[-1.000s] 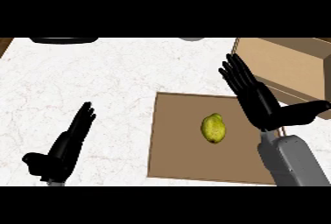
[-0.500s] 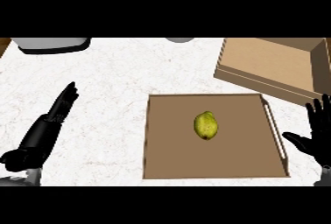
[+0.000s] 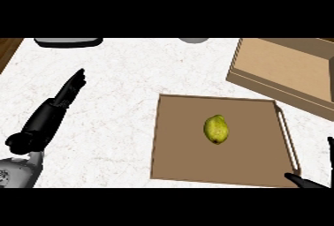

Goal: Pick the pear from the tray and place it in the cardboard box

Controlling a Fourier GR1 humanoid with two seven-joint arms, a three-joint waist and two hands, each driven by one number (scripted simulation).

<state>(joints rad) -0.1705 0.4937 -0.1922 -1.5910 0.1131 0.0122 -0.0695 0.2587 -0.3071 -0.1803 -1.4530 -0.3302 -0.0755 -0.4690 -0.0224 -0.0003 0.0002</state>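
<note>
A yellow-green pear (image 3: pixel 216 129) lies near the middle of the brown tray (image 3: pixel 176 163), untouched. The open cardboard box (image 3: pixel 284 66) stands at the upper right, just beyond the tray's far corner. My left hand (image 3: pixel 49 117) rests open on the counter at the left, fingers straight and pointing away, well apart from the tray. Only the thumb and a fingertip of my right hand (image 3: pixel 304 181) show at the lower right corner, spread open beside the tray's right handle and away from the pear.
A dark flat object (image 3: pixel 68 42) sits at the counter's far left edge and a grey round thing (image 3: pixel 194 40) at the far middle. White marble counter (image 3: pixel 124 84) stretches between my left hand and the tray.
My right hand has drawn back from over the tray's right side to the lower right corner, nearly out of view. The view has shifted, so tray, pear and box appear further right.
</note>
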